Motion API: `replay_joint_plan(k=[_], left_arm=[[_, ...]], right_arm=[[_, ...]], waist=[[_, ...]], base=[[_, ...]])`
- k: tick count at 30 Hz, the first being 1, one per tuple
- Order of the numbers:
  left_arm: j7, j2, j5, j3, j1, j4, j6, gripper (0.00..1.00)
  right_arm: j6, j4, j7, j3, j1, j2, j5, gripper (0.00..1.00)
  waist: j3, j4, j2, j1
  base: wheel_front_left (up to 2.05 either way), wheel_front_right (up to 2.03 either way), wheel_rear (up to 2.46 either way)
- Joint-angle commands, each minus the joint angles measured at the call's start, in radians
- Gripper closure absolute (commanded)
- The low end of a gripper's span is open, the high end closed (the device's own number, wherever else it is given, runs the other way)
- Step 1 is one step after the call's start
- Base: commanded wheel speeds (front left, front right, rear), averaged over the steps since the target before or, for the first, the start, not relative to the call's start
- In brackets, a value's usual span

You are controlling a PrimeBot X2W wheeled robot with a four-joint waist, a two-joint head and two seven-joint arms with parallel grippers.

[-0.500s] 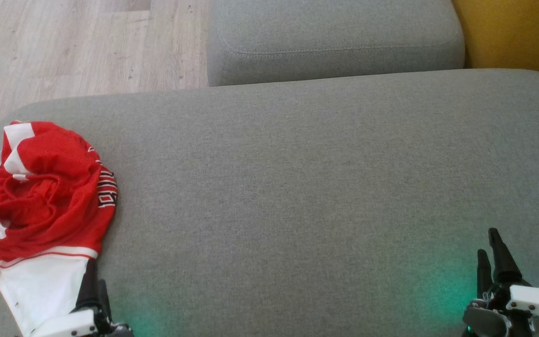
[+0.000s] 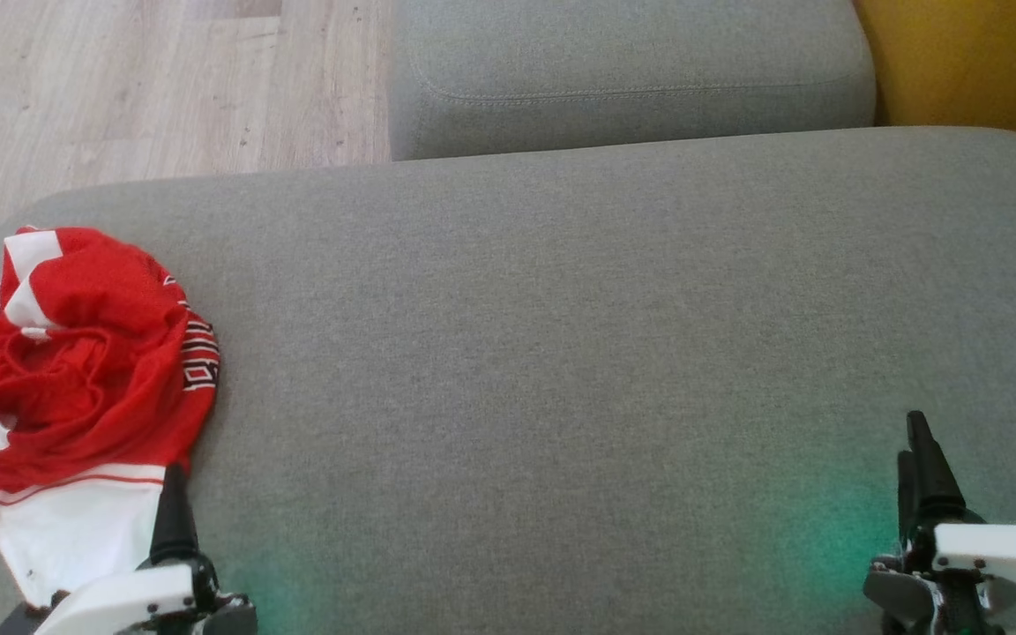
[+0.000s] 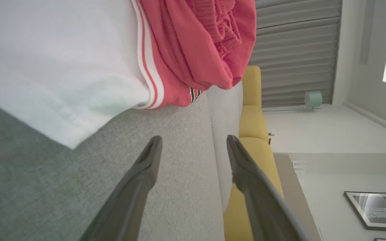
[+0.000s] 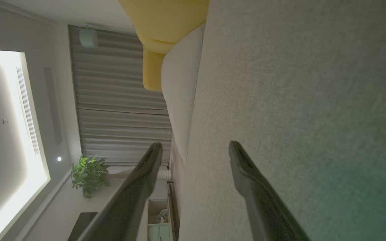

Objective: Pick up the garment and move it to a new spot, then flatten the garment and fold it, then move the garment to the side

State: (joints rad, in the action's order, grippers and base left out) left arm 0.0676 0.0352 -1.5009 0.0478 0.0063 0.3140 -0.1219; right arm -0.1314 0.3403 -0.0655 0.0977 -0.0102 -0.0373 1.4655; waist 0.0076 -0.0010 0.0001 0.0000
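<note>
Crumpled garment (image 2: 85, 370) lies on grey sofa (image 2: 561, 353).
Left gripper (image 2: 175, 481) just beside its hem, right gripper (image 2: 910, 438) well apart; both fingers spread.

Living room: grey sofa (image 2: 561, 309), curtains (image 4: 119, 110)

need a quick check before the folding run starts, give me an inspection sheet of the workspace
surface: grey cushion, flat, green glow near both tools
job's things: garment, red and white, crumpled in a heap at the cushion's left end, not yet flattened or folded
clutter: nothing seen
tools: left tool open, empty, close by the garment's white hem; right tool open, empty, over bare cushion at the right
cables: nothing seen
surroundings: wood floor, second cushion behind, yellow seat, plant, framed picture
</note>
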Motion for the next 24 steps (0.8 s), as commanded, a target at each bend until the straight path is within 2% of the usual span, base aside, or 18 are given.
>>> replay_joint_plan(k=[1, 8, 24], left_arm=[[-0.012, 0.007, 0.038, -0.003, -0.048, -0.046, 0.008, 0.00], [-0.035, 0.007, 0.181, -0.040, -0.048, -0.091, 0.054, 0.00], [-0.080, 0.009, 0.409, -0.106, -0.041, -0.127, 0.109, 0.00]], right_arm=[[0.000, -0.043, 0.011, -0.010, 0.048, -0.006, -0.040, 0.00], [0.000, -0.074, 0.035, -0.040, 0.048, -0.006, -0.177, 0.00], [0.000, -0.090, 0.079, -0.097, 0.049, -0.007, -0.386, 0.00]], waist=[[0.000, 0.000, -0.0001, 0.0000], [0.001, -0.002, -0.0001, 0.0000], [-0.007, 0.002, -0.0001, 0.0000]], base=[[0.00, 0.00, 0.00], [0.00, 0.00, 0.00], [0.00, 0.00, 0.00]])
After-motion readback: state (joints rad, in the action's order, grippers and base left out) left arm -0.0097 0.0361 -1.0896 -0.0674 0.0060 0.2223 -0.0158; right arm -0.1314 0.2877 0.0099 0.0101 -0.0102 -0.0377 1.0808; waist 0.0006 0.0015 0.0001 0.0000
